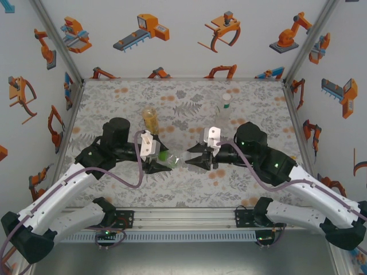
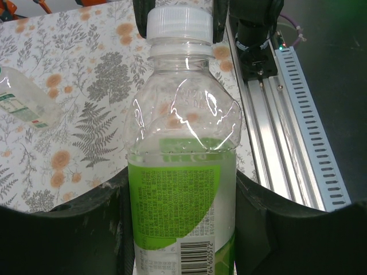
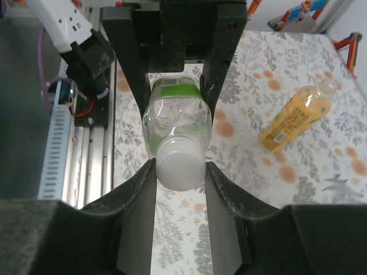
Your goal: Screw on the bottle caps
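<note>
While my left gripper [image 1: 159, 162] clamps the clear green-labelled plastic bottle [image 1: 172, 158] sideways, my right gripper [image 1: 194, 160] pinching the white plastic screw cap [image 3: 180, 166], cap at the bottle's three o'clock end from above

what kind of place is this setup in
Most likely a robot lab test booth, not a home: white walls printed with orange robot cartoons, a grooved aluminium mounting rail at the near edge, and a grey floral-patterned tabletop.

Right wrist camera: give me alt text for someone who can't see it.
The right pincer grips the white cap of a clear, green-labelled bottle, whose body the left pincer holds from the opposite side. A yellow bottle stands beyond on the floral table.
</note>
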`<action>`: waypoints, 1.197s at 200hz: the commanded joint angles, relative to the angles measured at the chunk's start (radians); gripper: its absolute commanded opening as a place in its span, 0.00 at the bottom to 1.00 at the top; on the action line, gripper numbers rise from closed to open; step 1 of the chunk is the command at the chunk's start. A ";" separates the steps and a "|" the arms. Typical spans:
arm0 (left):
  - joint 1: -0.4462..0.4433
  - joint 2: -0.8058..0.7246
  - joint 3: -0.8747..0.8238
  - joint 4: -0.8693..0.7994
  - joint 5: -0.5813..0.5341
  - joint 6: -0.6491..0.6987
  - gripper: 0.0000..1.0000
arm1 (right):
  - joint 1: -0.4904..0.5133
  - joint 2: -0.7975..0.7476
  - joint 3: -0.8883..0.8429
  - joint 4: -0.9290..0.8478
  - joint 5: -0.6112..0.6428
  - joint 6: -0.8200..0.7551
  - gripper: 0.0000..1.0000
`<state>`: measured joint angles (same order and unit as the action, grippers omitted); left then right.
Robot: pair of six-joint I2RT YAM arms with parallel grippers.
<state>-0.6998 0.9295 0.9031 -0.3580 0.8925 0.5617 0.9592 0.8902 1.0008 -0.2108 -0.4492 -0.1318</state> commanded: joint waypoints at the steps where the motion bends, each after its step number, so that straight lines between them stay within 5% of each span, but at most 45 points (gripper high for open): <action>1: -0.004 -0.007 0.014 0.029 0.024 0.005 0.00 | -0.002 -0.023 -0.051 0.078 0.172 0.317 0.00; 57: -0.004 -0.009 0.013 0.040 -0.019 -0.007 0.00 | -0.003 0.031 -0.069 0.065 0.323 0.883 0.00; 110: -0.004 -0.006 0.013 0.041 -0.084 -0.019 0.00 | -0.002 0.070 -0.058 -0.058 0.360 1.202 0.04; 177: -0.004 -0.004 0.012 0.042 -0.077 -0.016 0.00 | -0.003 0.043 -0.057 -0.020 0.384 1.151 0.26; 239: -0.004 0.006 0.015 0.041 -0.052 -0.016 0.00 | -0.002 -0.006 0.037 -0.081 0.352 0.771 0.65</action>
<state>-0.6994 0.9386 0.9012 -0.3542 0.7818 0.5472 0.9581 0.9180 0.9691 -0.2382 -0.1070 0.8448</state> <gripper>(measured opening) 0.522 0.584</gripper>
